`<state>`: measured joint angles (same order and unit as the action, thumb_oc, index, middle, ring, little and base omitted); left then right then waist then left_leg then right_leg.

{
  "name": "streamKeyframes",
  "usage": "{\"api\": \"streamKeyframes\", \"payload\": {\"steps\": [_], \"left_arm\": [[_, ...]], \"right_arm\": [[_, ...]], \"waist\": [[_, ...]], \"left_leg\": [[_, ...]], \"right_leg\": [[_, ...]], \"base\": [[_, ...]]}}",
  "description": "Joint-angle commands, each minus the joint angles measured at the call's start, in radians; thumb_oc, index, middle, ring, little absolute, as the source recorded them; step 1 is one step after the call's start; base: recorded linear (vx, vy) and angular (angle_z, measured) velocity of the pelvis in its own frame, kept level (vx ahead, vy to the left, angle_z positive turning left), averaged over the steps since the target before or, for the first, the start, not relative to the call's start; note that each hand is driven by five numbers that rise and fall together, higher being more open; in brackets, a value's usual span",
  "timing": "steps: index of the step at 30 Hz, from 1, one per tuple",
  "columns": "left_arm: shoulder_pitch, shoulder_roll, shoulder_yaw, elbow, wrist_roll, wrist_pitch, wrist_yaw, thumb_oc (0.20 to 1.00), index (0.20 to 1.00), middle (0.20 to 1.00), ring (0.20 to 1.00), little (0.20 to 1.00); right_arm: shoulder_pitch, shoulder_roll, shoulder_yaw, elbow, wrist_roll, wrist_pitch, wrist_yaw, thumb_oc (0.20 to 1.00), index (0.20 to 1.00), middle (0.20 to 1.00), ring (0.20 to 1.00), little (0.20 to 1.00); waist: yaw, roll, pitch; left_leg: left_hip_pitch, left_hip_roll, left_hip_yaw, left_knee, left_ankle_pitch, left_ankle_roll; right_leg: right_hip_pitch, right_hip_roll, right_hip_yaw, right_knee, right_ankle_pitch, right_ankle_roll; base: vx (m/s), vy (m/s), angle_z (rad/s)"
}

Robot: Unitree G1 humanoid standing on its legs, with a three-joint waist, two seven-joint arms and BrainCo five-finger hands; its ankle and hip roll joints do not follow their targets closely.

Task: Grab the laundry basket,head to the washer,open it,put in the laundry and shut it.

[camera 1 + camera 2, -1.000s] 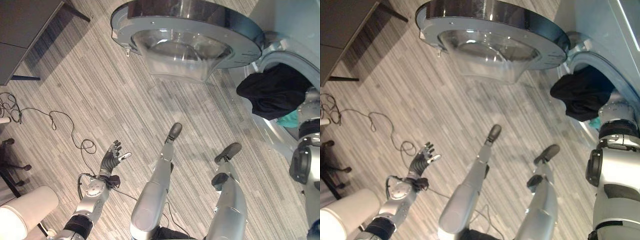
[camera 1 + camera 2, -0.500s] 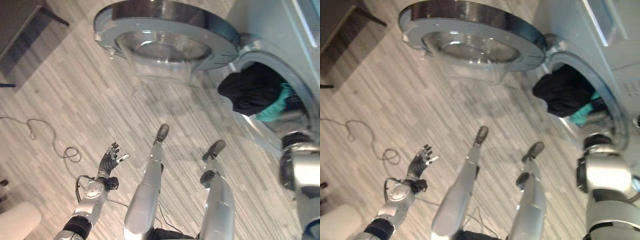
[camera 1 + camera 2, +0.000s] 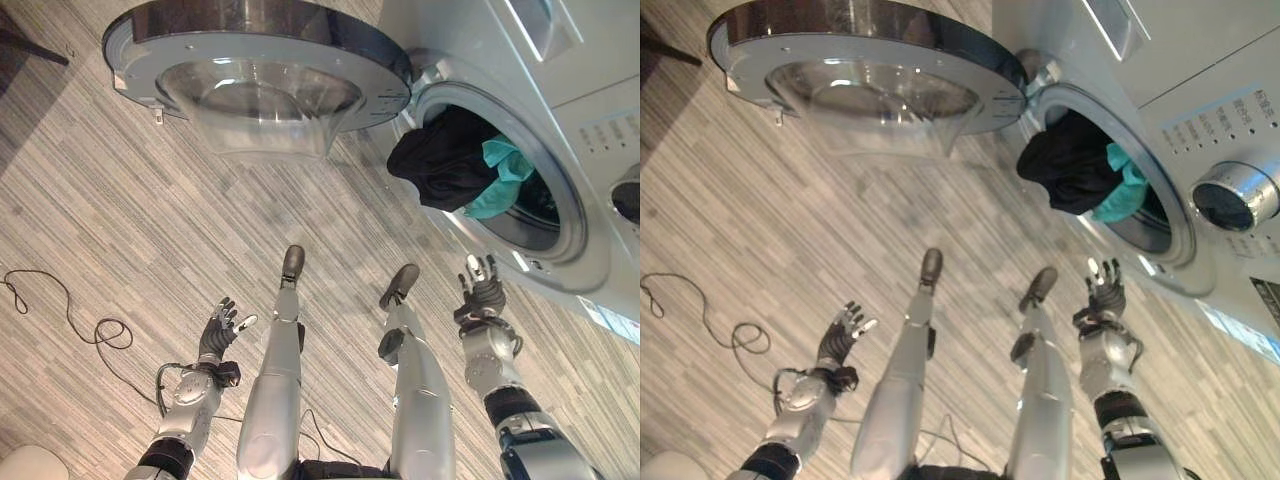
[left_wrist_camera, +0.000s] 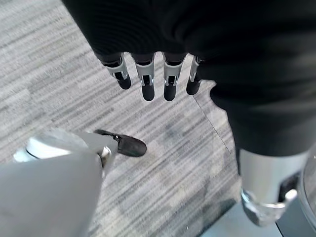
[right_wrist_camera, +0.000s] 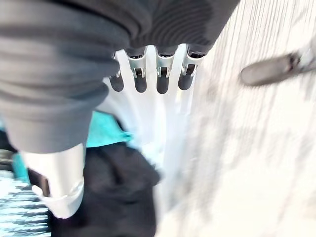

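Both hands were empty, fingers straight: the right hand [image 3: 483, 293] just below the washer [image 3: 560, 120] mouth, the left hand [image 3: 220, 328] well off over the floor. The black laundry [image 3: 435, 165] and teal laundry [image 3: 497, 180] bulged past the rim above the right hand, spilling toward the open door [image 3: 255, 65]; the risk was the door pinching that overhang when swung shut.

Bright even light; glare on washer door [image 3: 258, 75]; right wrist view blurred.

Silver-grey arms, each hand's palm under a dark ribbed cover: left hand [image 3: 218, 330], right hand [image 3: 482, 294] (silver fingers, dark-tipped).
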<state>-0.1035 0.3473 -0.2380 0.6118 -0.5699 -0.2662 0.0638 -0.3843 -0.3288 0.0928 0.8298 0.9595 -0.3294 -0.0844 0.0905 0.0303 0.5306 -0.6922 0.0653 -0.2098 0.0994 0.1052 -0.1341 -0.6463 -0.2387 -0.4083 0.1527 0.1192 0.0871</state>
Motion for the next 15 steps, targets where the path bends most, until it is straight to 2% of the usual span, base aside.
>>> {"api": "streamKeyframes", "payload": {"steps": [1,4,5,7,8,9,11,13,15], "left_arm": [[0.043,0.044,-0.005,-0.026,0.003,-0.039,0.009,1.000,1.000,1.000,1.000,1.000],[0.050,0.057,-0.016,-0.053,-0.012,-0.043,0.009,1.000,1.000,1.000,1.000,1.000],[0.068,0.078,-0.048,-0.096,-0.024,-0.042,0.001,1.000,1.000,1.000,1.000,1.000],[0.070,0.084,-0.070,-0.108,-0.025,-0.039,-0.005,1.000,1.000,1.000,1.000,1.000],[0.068,0.083,-0.071,-0.108,-0.025,-0.038,-0.005,1.000,1.000,1.000,1.000,1.000],[0.069,0.088,-0.091,-0.106,-0.018,-0.033,-0.012,1.000,1.000,1.000,1.000,1.000],[0.064,0.089,-0.101,-0.109,-0.017,-0.032,-0.013,1.000,1.000,1.000,1.000,1.000],[0.059,0.087,-0.122,-0.114,-0.020,-0.029,-0.017,1.000,1.000,1.000,1.000,1.000],[0.057,0.088,-0.128,-0.119,-0.023,-0.030,-0.016,1.000,1.000,1.000,1.000,1.000]], "right_arm": [[-0.102,-0.078,-0.014,0.132,-0.046,0.029,-0.028,1.000,1.000,1.000,1.000,1.000],[-0.198,-0.095,-0.026,0.244,-0.038,0.050,-0.044,1.000,1.000,1.000,1.000,1.000],[-0.341,-0.133,-0.052,0.377,-0.006,0.073,-0.061,1.000,1.000,1.000,1.000,1.000],[-0.402,-0.153,-0.060,0.436,0.002,0.085,-0.070,1.000,1.000,1.000,1.000,1.000],[-0.406,-0.156,-0.060,0.440,0.002,0.085,-0.069,1.000,1.000,1.000,1.000,1.000],[-0.446,-0.170,-0.062,0.471,0.012,0.090,-0.079,1.000,1.000,1.000,1.000,1.000],[-0.470,-0.180,-0.066,0.485,0.024,0.090,-0.083,1.000,1.000,1.000,1.000,1.000],[-0.516,-0.195,-0.088,0.506,0.066,0.087,-0.094,1.000,1.000,1.000,1.000,1.000],[-0.526,-0.198,-0.096,0.506,0.085,0.081,-0.098,1.000,1.000,1.000,1.000,1.000]], "waist": [[0.036,0.049,-0.011],[0.054,0.068,-0.011],[0.089,0.102,-0.011],[0.107,0.124,-0.011],[0.108,0.125,-0.011],[0.122,0.143,-0.011],[0.131,0.152,-0.011],[0.148,0.176,-0.011],[0.152,0.181,-0.011]], "left_leg": [[-0.010,0.047,0.044,-0.072,0.027,-0.053],[-0.023,0.043,0.043,-0.070,0.027,-0.052],[-0.048,0.034,0.038,-0.056,0.022,-0.047],[-0.065,0.031,0.036,-0.048,0.020,-0.044],[-0.068,0.031,0.035,-0.047,0.019,-0.044],[-0.078,0.027,0.036,-0.046,0.019,-0.042],[-0.089,0.024,0.034,-0.043,0.018,-0.040],[-0.109,0.013,0.031,-0.038,0.016,-0.035],[-0.115,0.010,0.030,-0.037,0.015,-0.034]], "right_leg": [[0.060,-0.088,0.053,0.112,-0.161,0.120],[0.042,-0.093,0.054,0.130,-0.169,0.120],[0.010,-0.103,0.057,0.166,-0.185,0.122],[-0.014,-0.112,0.057,0.188,-0.194,0.124],[-0.017,-0.112,0.057,0.191,-0.195,0.124],[-0.032,-0.117,0.058,0.202,-0.203,0.126],[-0.044,-0.120,0.059,0.210,-0.207,0.127],[-0.063,-0.128,0.059,0.227,-0.219,0.129],[-0.070,-0.131,0.059,0.233,-0.222,0.130]], "base": [[0.00,0.000,0.00],[0.00,0.000,0.00],[0.01,0.029,0.04],[0.02,0.027,0.07],[0.02,0.036,0.12],[0.03,0.028,0.14],[0.02,0.021,0.14],[0.03,0.035,0.13],[0.02,0.027,0.14]]}}
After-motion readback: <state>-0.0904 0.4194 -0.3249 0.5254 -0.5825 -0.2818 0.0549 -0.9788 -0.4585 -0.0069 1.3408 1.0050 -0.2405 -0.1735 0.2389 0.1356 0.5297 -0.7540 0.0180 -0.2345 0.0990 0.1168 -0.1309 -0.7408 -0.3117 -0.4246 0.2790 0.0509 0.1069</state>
